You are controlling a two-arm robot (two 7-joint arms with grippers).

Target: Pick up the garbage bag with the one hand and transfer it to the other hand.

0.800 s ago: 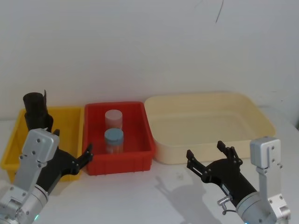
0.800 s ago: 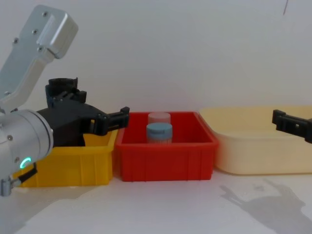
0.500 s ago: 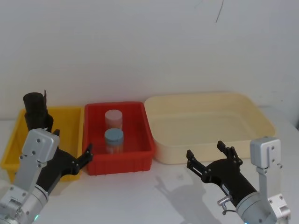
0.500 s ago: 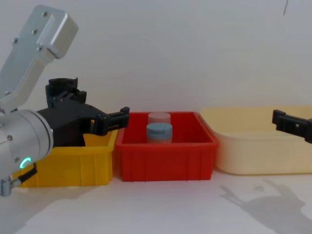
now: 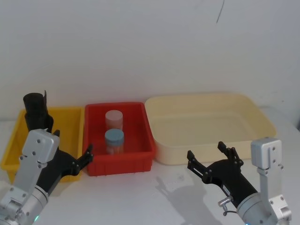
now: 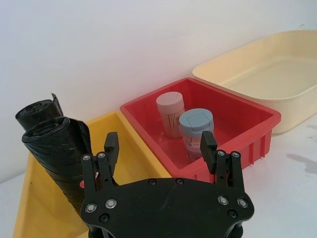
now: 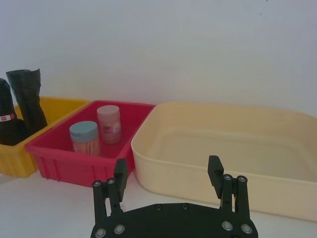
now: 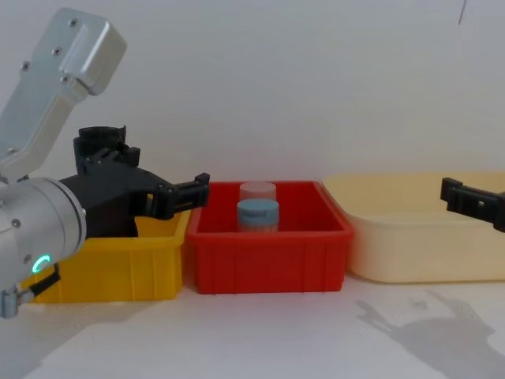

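Two black crinkly rolls stand upright in the yellow bin (image 5: 71, 118) at the far left. The garbage bag (image 6: 58, 148) is the nearer roll in the left wrist view, and its red-and-white label band shows in the right wrist view (image 7: 6, 117). The plain roll (image 7: 27, 96) stands beside it. My left gripper (image 6: 159, 144), on the green-ringed arm, hovers open and empty just in front of the bin, short of the bag. My right gripper (image 5: 206, 151) hangs open and empty in front of the cream tub.
A red bin (image 5: 146, 136) in the middle holds a pink-lidded jar (image 5: 114, 118) and a blue-lidded jar (image 5: 114, 139). A large cream tub (image 5: 265, 123) stands at the right. Bare white table lies in front of the bins, with a white wall behind.
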